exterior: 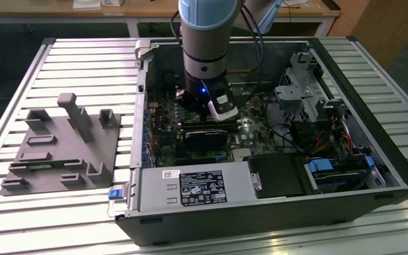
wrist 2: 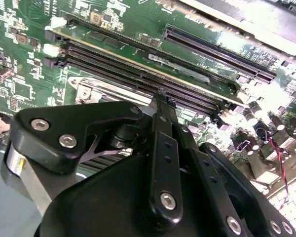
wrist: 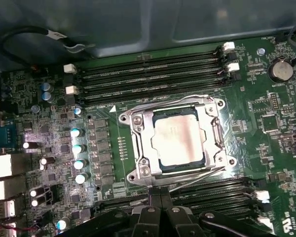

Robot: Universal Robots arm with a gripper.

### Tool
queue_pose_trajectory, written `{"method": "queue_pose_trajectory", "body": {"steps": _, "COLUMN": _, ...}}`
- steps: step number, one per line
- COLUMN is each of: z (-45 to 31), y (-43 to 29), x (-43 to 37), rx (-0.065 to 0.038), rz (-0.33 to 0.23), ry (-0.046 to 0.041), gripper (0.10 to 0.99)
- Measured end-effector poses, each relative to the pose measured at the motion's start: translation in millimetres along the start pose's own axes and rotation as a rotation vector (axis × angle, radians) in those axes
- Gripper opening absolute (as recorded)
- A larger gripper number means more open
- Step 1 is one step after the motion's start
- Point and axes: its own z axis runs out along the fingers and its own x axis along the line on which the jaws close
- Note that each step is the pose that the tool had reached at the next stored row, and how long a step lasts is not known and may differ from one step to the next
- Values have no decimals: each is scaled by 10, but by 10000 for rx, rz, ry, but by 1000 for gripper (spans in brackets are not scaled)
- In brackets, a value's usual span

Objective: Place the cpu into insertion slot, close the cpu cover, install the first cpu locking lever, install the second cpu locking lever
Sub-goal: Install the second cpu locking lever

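The pale silver cpu (wrist: 180, 139) lies flat in the insertion slot (wrist: 222, 160) on the green motherboard. The silver cpu cover (wrist: 140, 143) is folded down over it, and the chip shows through its window. A thin wire locking lever (wrist: 197, 178) slants along the socket edge nearest my gripper (wrist: 161, 196), ending close to the fingertips. The gripper's two black fingers are pressed together with nothing visible between them. In the second wrist view the gripper (wrist 2: 160, 95) tapers to a tip just above the silver socket edge (wrist 2: 89, 89). In the exterior view the gripper (exterior: 214, 114) reaches down inside the open computer case.
Long black memory slots (wrist: 148, 74) run on both sides of the socket. A black card (exterior: 204, 139) stands just in front of the gripper. The case walls (exterior: 261, 212), drive bays (exterior: 303, 95) and cables (exterior: 331, 141) hem in the board. A grey fixture (exterior: 62, 143) sits on the table at the exterior view's left.
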Motion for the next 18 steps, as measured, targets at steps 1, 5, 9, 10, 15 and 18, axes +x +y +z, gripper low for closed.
{"method": "queue_pose_trajectory", "body": {"steps": 1, "z": 5, "y": -14, "x": 9, "rx": -67, "rz": 1, "ry": 12, "gripper": 106}}
{"method": "queue_pose_trajectory", "body": {"steps": 5, "z": 26, "y": -42, "x": 75, "rx": -358, "rz": -21, "ry": 67, "gripper": 106}}
{"method": "queue_pose_trajectory", "body": {"steps": 9, "z": 53, "y": -51, "x": 105, "rx": -616, "rz": -85, "ry": 123, "gripper": 106}}
{"method": "queue_pose_trajectory", "body": {"steps": 10, "z": 59, "y": -52, "x": 106, "rx": -677, "rz": -95, "ry": 135, "gripper": 106}}
{"method": "queue_pose_trajectory", "body": {"steps": 15, "z": 80, "y": -63, "x": 108, "rx": -923, "rz": -123, "ry": 180, "gripper": 106}}
{"method": "queue_pose_trajectory", "body": {"steps": 18, "z": 75, "y": -103, "x": 104, "rx": -955, "rz": -126, "ry": 186, "gripper": 106}}
